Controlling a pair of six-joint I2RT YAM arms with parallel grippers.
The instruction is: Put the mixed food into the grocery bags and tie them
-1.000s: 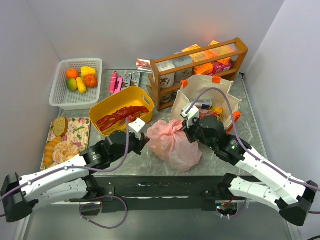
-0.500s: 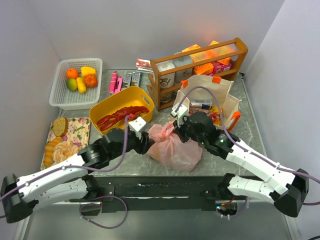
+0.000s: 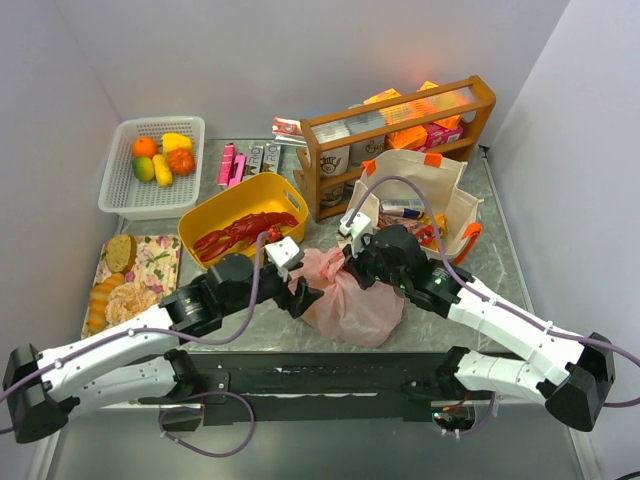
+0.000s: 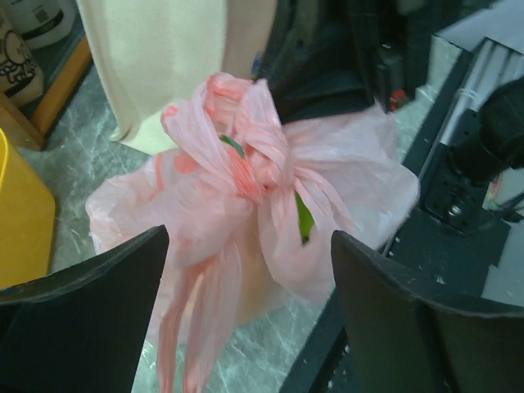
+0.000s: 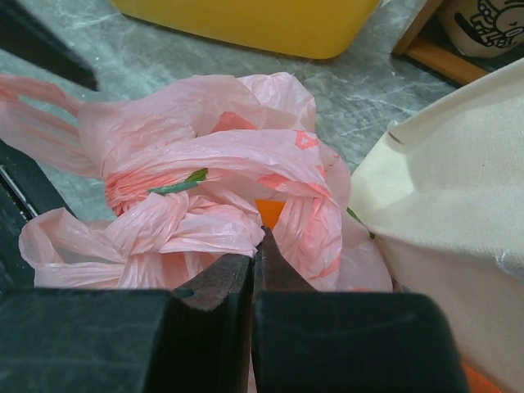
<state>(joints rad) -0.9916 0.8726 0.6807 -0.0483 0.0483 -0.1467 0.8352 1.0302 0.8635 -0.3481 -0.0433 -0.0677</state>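
The pink plastic bag [image 3: 358,303] lies tied on the table, its knot [image 4: 246,168] bunched on top. Green [image 4: 304,219] and orange [image 5: 268,211] food shows through the film. My left gripper [image 3: 306,291] [image 4: 246,327] is open at the bag's left side, a loose pink strand [image 4: 192,319] hanging between its fingers without being pinched. My right gripper [image 3: 352,262] [image 5: 260,246] is shut at the knot, pink film caught between its tips. The cream tote [image 3: 425,180] stands behind, with a can [image 3: 405,209] and packets inside.
A yellow tub [image 3: 262,190] holding a red lobster sits left of the bag. A white mesh basket [image 3: 120,190] of fruit is at the back left, a wooden rack [image 3: 400,125] behind the tote, and a floral tray [image 3: 160,262] of bread at the left.
My left gripper has opened and let go of the pink bag's strand. My right gripper has moved left and down onto the knot, and the bag has shifted slightly.
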